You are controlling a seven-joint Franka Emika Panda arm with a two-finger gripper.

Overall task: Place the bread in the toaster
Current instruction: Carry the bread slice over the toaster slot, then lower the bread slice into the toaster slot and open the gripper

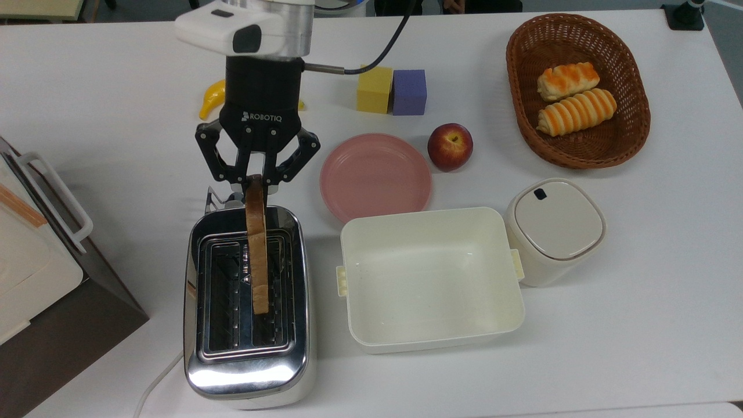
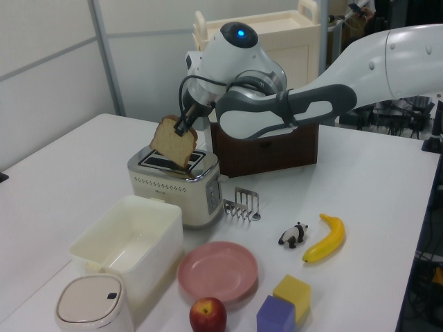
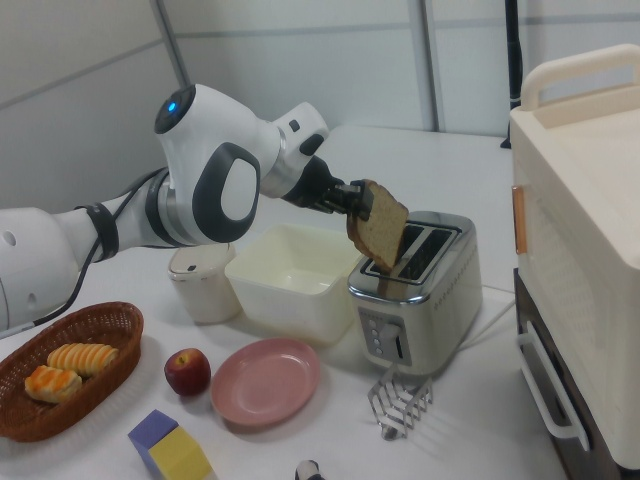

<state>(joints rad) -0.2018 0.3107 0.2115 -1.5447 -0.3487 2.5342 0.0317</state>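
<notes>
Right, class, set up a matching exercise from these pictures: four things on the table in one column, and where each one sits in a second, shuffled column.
Things
1. bread
2. striped rolls
3. apple
4. panda figure

Places
A. in the wicker basket
B. between the toast rack and the banana in the left view
C. held in the claw, over the toaster
D. on the table beside the pink plate

Pairs: 1-C, 2-A, 3-D, 4-B
</notes>
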